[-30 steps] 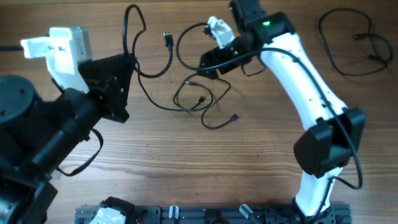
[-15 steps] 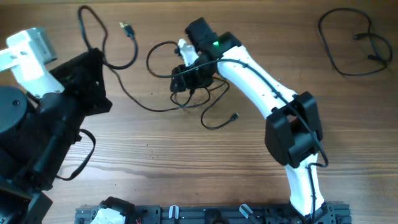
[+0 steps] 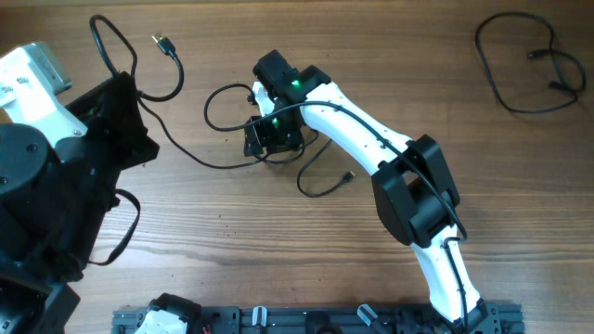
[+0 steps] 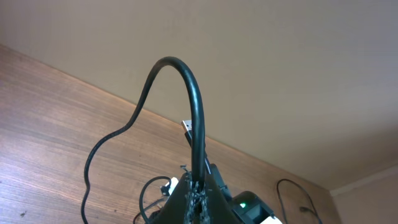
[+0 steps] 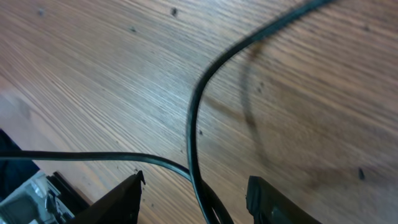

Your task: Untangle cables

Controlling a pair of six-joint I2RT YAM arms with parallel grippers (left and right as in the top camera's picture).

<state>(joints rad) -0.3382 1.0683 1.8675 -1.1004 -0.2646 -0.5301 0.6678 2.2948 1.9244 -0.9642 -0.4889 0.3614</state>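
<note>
**Left gripper holds 1 cable out to the side; right gripper sits open on the knot**

The left gripper (image 4: 199, 198) is pinched fully closed on a thin black cable (image 4: 194, 106), which arches up out of its fingertips. From above, that cable loops at the upper left of the frame and ends in a USB plug (image 3: 165, 44). Another strand trails right to the tangle (image 3: 302, 153) at upper centre.

The right gripper (image 3: 269, 137) is low over that tangle. In the right wrist view its fingers (image 5: 134, 193) stand well apart with a strand running between them, unclamped. A small plug (image 3: 347, 175) lies just right of the knot. A separate cable loop (image 3: 529, 65) rests alone at upper right on the wooden table (image 3: 278, 260).

The cords look light, limp and smooth-jacketed. They should follow any pull but may slip, and hard tugging would likely tighten the knot. The best hold is probably on the cord itself, close to the knot, not on a connector.

Compared with 1 second ago, the left gripper has drawn back to the left, carrying the loop and USB plug with it. The right gripper has swung left and down onto the tangle. The upper-right loop is unchanged.
</note>
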